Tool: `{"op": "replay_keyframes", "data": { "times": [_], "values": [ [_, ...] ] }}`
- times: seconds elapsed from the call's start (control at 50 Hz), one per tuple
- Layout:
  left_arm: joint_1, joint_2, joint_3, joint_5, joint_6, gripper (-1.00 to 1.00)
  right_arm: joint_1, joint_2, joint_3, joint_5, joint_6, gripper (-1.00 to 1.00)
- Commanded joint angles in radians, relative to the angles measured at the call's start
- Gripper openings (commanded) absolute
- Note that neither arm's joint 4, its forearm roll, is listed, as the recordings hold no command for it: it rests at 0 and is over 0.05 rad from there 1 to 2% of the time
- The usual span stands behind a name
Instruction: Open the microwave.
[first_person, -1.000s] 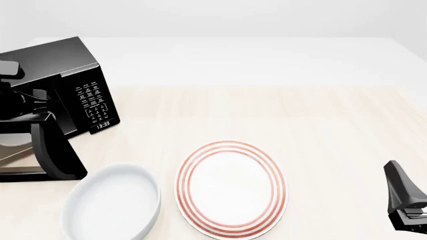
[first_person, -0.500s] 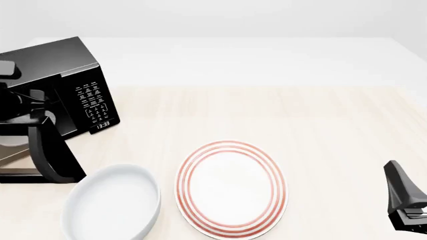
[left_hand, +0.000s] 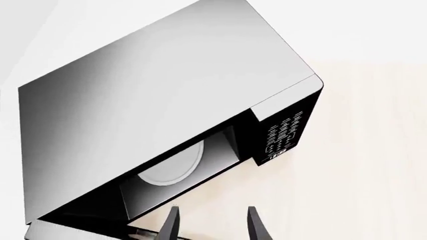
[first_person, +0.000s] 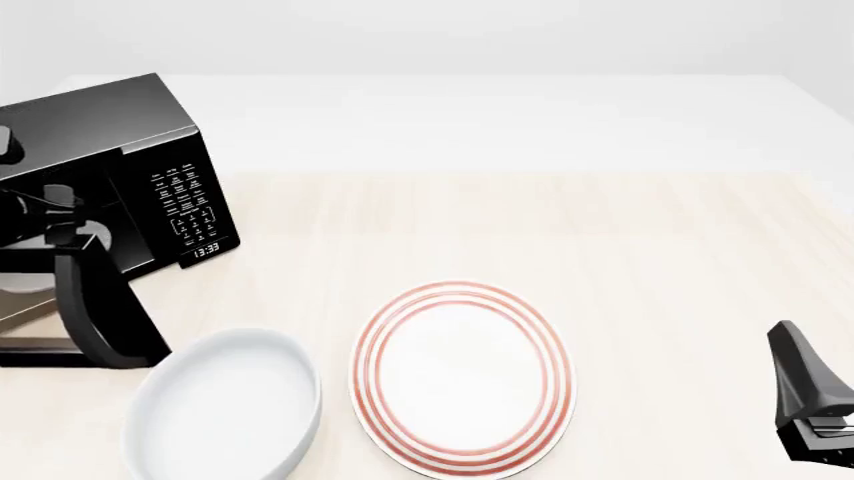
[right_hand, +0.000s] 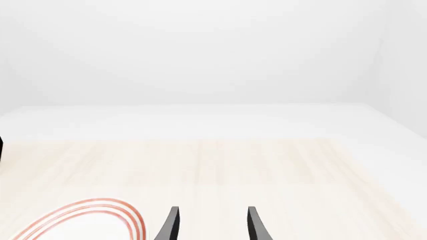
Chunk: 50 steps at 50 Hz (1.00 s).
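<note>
Microwave (first_person: 147, 180) sits at the far-left corner of the table (first_person: 534, 230), black box, keypad panel (first_person: 184, 205) facing toward the table's middle, small clock display (first_person: 204, 249) at the panel's bottom reading 13:33. Its door (first_person: 100, 300) is swung out toward the near edge, seen edge-on as a dark slab standing well off the cavity, so the oven is open. From my left wrist view the cavity is exposed and the white turntable (left_hand: 175, 165) shows inside on the cavity floor, the keypad (left_hand: 283, 135) beside the opening.

My left gripper (left_hand: 212, 225) has both fingers spread apart with nothing between them, tips pointing at the open cavity, not touching the microwave as far as I can see. In the front view my left arm (first_person: 40, 215) is a dark mass over the oven's front at the left edge, gripper itself hard to pick out there.

My right gripper (right_hand: 212, 225) is spread too, empty, hanging over bare table at the near-right corner, visible there in the front view (first_person: 807, 400).

Red-ringed white plate (first_person: 463, 375) lies near the near edge at the middle; white bowl (first_person: 227, 405) just beside it toward the left, in front of the door, a slim gap between them
</note>
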Motion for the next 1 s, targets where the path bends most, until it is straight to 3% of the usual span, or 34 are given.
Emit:
{"op": "replay_keyframes", "data": {
  "times": [0.02, 1.0],
  "values": [
    [0.014, -0.026, 0.029, 0.005, 0.001, 1.00, 0.000, 0.000, 0.000, 0.000, 0.000, 1.00],
    [0.056, -0.121, 0.115, 0.037, 0.009, 1.00, 0.000, 0.000, 0.000, 0.000, 0.000, 1.00]
  ]
}}
